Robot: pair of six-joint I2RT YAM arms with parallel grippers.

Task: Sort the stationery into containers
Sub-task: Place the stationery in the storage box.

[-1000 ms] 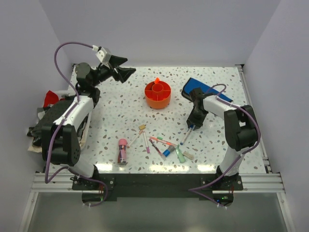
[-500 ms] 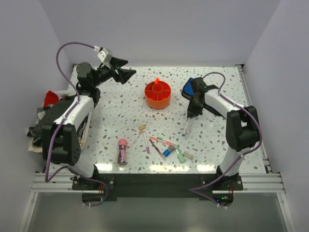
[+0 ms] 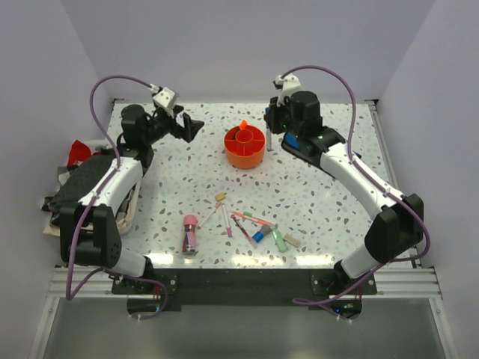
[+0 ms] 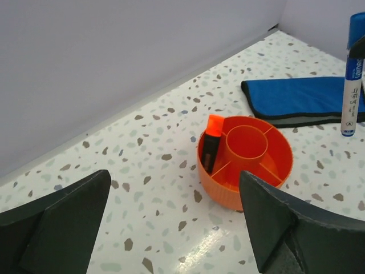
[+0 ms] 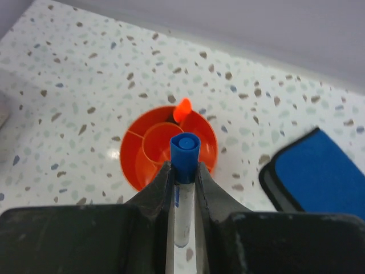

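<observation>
I've got the right end effector (image 5: 183,170) clamped on the blue-capped pen (image 4: 350,85), cap up and body hanging straight down. It sits just right of the orange caddy (image 3: 245,153), a little to its far side and off the bench (image 3: 176,179). I'm holding it vertical on purpose: upright, it should go tip-first into a slot rather than lie across the dividers. From the left wrist view the pen hangs beside the caddy, not over it, with the blue pouch (image 4: 296,100) behind it, so I'd judge the drop needs a sideways shift toward the caddy first.

One ring compartment on the caddy's far-left side already holds an orange highlighter (image 4: 211,140), standing and leaning on the rim. The centre well looks empty.

The left end effector (image 4: 171,228) is spread wide and carrying nothing, parked well left of the caddy. That keeps it out of the right arm's way and gives me a side view of the compartments.

The rest lies on the near side of the caddy: a loose cluster of pens (image 3: 251,223), small erasers (image 3: 220,197), and the pink-capped glue tube (image 3: 190,233) off to the near-left.
</observation>
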